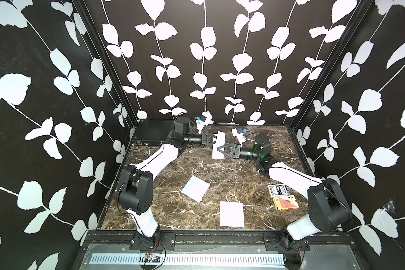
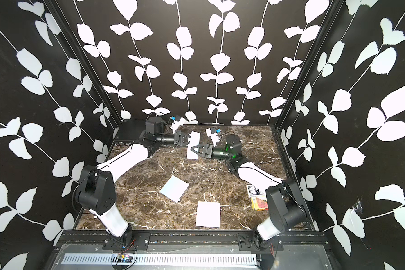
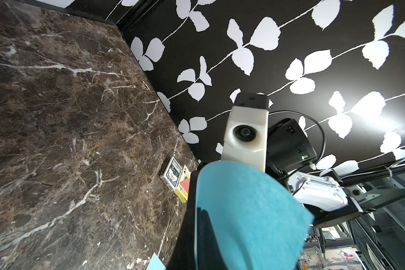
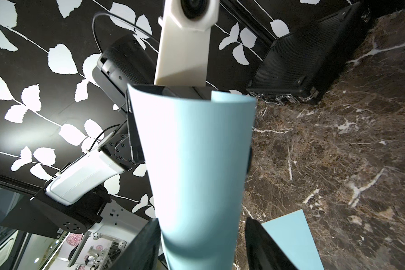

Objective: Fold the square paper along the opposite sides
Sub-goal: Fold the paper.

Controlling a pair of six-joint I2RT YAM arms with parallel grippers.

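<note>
The square paper (image 1: 218, 146) (image 2: 193, 145) is pale blue and hangs above the table at the back middle, bent into a curve between both grippers. My left gripper (image 1: 214, 139) (image 3: 197, 217) is shut on one edge of the sheet (image 3: 243, 210). From the opposite side my right gripper (image 1: 219, 149) (image 4: 201, 240) stands open around the curled sheet (image 4: 197, 163). In the right wrist view one of its fingers (image 4: 145, 245) lies against the paper, while the other finger (image 4: 260, 245) stands apart from it with a gap.
Two more pale sheets lie on the marble table (image 1: 164, 210), one tilted at mid-table (image 1: 195, 188) and one near the front edge (image 1: 232, 214). Two card boxes (image 1: 278, 189) (image 1: 286, 203) sit by the right arm. A black case (image 1: 153, 134) stands at the back left.
</note>
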